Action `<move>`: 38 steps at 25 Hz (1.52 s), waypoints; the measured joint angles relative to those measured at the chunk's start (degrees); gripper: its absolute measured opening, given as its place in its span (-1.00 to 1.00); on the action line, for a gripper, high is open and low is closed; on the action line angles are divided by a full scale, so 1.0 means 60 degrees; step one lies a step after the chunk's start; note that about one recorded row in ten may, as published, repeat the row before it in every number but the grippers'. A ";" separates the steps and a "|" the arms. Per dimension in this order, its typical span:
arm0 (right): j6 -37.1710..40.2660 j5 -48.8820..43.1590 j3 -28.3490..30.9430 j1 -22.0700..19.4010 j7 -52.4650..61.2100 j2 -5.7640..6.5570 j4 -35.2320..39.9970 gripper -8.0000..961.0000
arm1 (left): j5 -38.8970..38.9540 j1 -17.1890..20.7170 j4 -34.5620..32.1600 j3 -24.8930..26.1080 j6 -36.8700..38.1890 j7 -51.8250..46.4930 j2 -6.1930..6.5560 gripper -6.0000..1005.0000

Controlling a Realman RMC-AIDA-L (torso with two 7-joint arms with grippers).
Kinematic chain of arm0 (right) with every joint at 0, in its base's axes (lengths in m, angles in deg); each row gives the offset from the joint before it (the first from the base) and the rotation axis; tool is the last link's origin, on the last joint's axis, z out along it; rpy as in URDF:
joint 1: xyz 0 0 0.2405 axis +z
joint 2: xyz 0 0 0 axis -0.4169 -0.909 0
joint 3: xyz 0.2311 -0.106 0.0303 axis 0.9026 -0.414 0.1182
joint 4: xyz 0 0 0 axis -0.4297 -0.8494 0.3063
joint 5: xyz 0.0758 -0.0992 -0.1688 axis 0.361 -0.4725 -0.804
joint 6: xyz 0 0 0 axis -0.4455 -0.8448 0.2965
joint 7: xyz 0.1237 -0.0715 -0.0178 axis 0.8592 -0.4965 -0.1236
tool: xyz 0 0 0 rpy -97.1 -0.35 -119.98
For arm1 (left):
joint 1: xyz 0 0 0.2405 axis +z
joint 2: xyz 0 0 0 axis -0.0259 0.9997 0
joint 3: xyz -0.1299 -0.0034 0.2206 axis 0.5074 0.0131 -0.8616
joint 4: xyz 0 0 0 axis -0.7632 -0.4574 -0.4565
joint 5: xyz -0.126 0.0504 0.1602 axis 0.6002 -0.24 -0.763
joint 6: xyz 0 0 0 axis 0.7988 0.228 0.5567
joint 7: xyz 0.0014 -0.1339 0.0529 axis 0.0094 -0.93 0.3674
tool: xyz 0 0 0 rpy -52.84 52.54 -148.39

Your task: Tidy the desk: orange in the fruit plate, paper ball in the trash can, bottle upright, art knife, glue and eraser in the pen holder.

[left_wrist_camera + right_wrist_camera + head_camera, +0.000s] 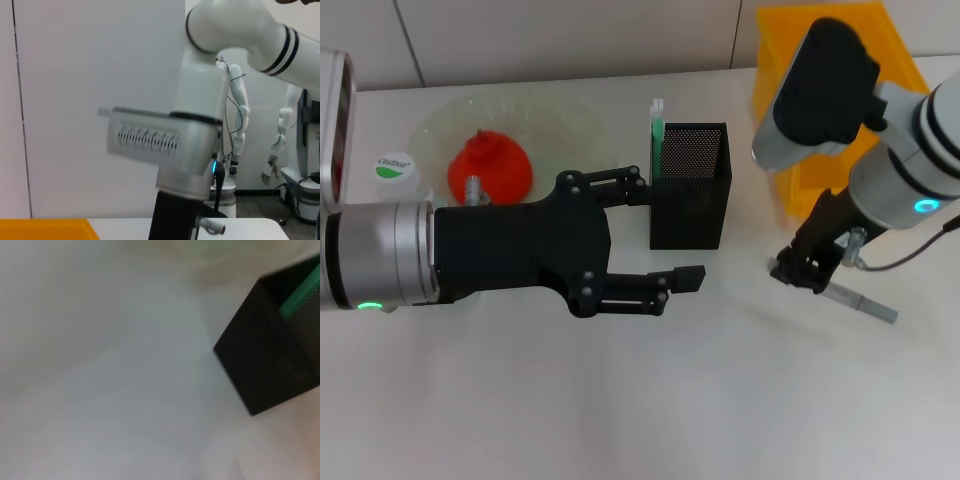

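Note:
The orange [490, 165] lies in the pale-green fruit plate [570, 115] at the back left. Beside the plate stands the bottle [393, 167], upright, showing its white cap. My left gripper [665, 235] hangs open just left of the black mesh pen holder [690, 215], holding nothing. A green stick with a white tip [657, 125] stands inside the holder [270, 365]. My right gripper [800, 268] is low over the table, holding the grey art knife [865, 304]. The paper ball and eraser are out of view.
The yellow trash can [900, 60] stands at the back right, largely covered by my right arm; its corner [45, 230] shows in the left wrist view. A white device [335, 100] sits at the far left edge. The pale tabletop [650, 400] stretches toward the front.

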 joint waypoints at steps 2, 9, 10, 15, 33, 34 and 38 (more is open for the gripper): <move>0.0100 -0.0001 0.0003 -0.0085 0.0054 0.0008 0.0358 -0.72 | 0.0002 -0.0006 0.0004 -0.0001 0.0001 0.0005 0.0000 0.58; 0.0474 -0.0055 0.0044 -0.0547 0.0314 0.0018 0.2298 -0.72 | 0.0008 -0.0010 0.0004 -0.0009 0.0007 0.0007 -0.0015 0.58; 0.0475 -0.0071 0.0043 -0.0596 0.0332 0.0018 0.2486 -0.72 | 0.0008 -0.0010 0.0004 -0.0010 0.0007 0.0008 -0.0015 0.58; 0.0306 -0.0195 0.0119 -0.0815 0.0341 0.0017 0.3192 -0.72 | 0.0008 -0.0010 0.0002 -0.0024 0.0001 0.0007 -0.0015 0.58; -0.4587 0.1003 0.0253 -0.2704 -0.0057 0.0011 0.3870 -0.72 | 0.0023 -0.0009 0.0096 -0.0068 -0.0003 0.0008 -0.0043 0.58; -0.4587 0.1003 0.0253 -0.2704 -0.0057 0.0011 0.3870 -0.72 | 0.0023 -0.0009 0.0096 -0.0068 -0.0003 0.0008 -0.0043 0.58; -0.5425 0.2350 0.0517 -0.2865 -0.0770 0.0024 0.3239 -0.72 | 0.0123 -0.0030 0.0204 -0.0078 0.0000 0.0114 -0.0044 0.58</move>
